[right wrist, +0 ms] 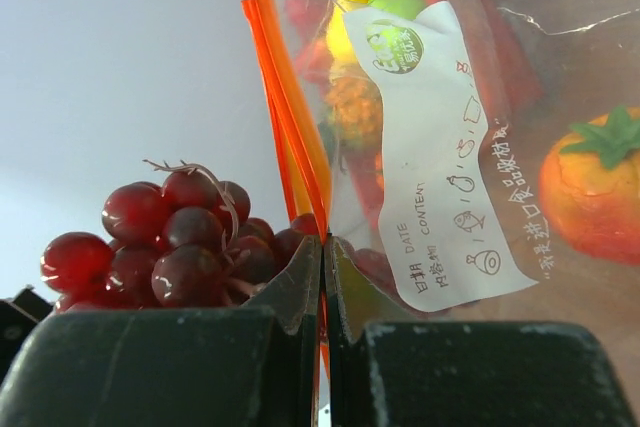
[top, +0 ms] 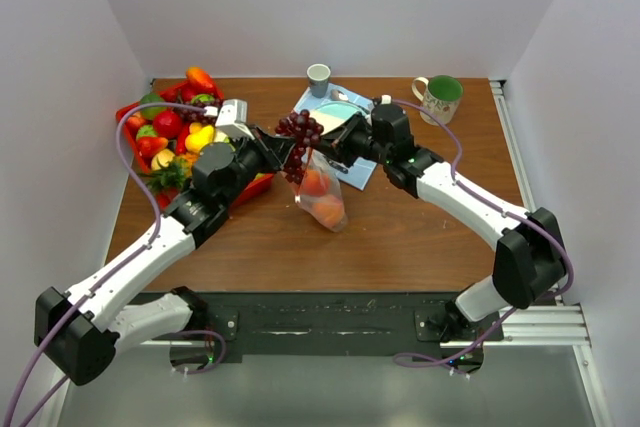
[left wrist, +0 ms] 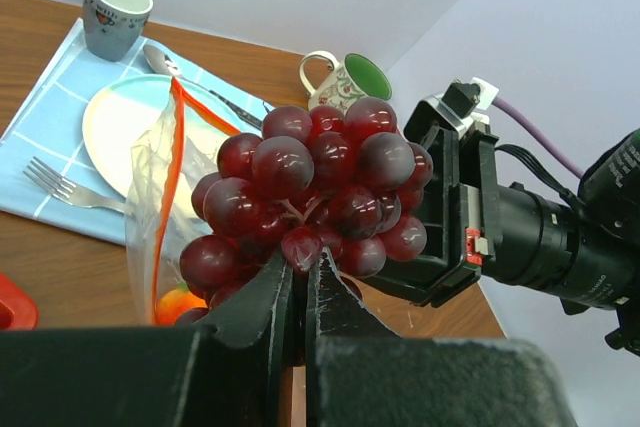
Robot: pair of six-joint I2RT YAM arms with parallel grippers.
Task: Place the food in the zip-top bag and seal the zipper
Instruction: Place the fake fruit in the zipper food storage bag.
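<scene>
My left gripper [top: 283, 139] [left wrist: 303, 262] is shut on a bunch of dark red grapes [top: 300, 132] [left wrist: 310, 192] [right wrist: 170, 237], held in the air beside the mouth of the zip-top bag [top: 322, 192] [left wrist: 150, 177] [right wrist: 520, 97]. My right gripper [top: 325, 145] [right wrist: 323, 242] is shut on the bag's orange-red zipper [left wrist: 170, 177] [right wrist: 290, 117] and holds the bag hanging above the table. Two peach-orange pieces [top: 328, 209] lie inside the bag. The rest of the food [top: 175, 132] is piled in a red tray at the back left.
Behind the bag a blue napkin [top: 355, 172] [left wrist: 50, 137] carries a pale plate [top: 335, 112] [left wrist: 115, 132], a fork [left wrist: 60, 187] and a spoon [left wrist: 165, 62]. A grey cup [top: 318, 77] [left wrist: 115, 12] and a green-lined mug [top: 440, 97] [left wrist: 350, 77] stand at the back.
</scene>
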